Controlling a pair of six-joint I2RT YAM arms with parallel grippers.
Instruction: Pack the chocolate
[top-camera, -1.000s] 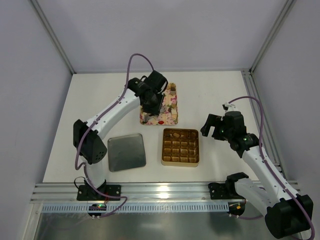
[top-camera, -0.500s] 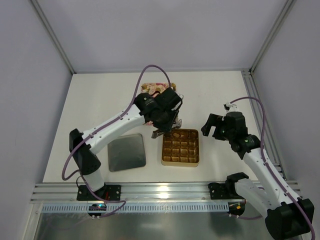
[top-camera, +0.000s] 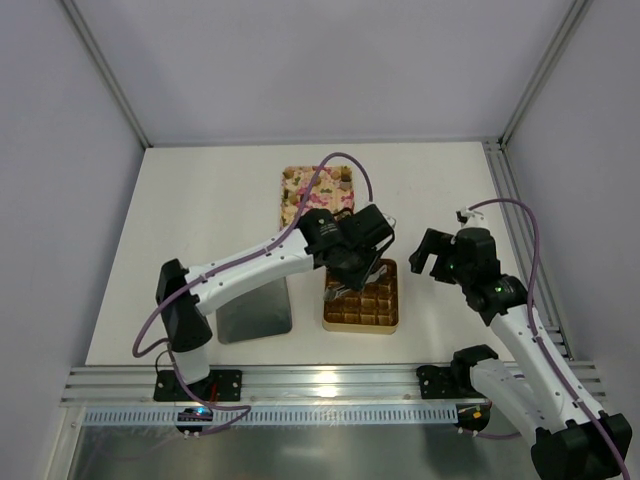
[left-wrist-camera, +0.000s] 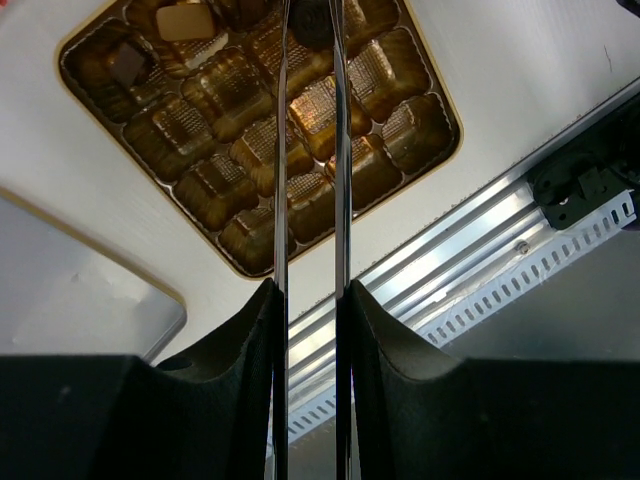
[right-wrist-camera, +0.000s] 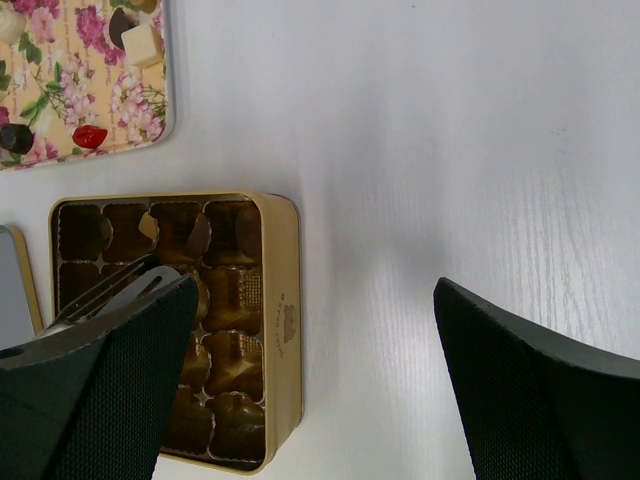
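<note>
Left wrist view: left end effector (left-wrist-camera: 310, 25) pinched one dark chocolate (left-wrist-camera: 312, 18) above the gold box (left-wrist-camera: 412, 132); right end effector (right-wrist-camera: 315, 290) gaped, empty. Risk: an off-centre release could leave it straddling a divider.

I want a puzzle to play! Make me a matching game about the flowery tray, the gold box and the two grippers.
1 flowery tray
2 gold box
3 left gripper
4 right gripper

A open, beside the box
B holding a dark chocolate
C under the left gripper
D behind the box, farthest back

Pairs: 1-D, 2-C, 3-B, 4-A
</note>
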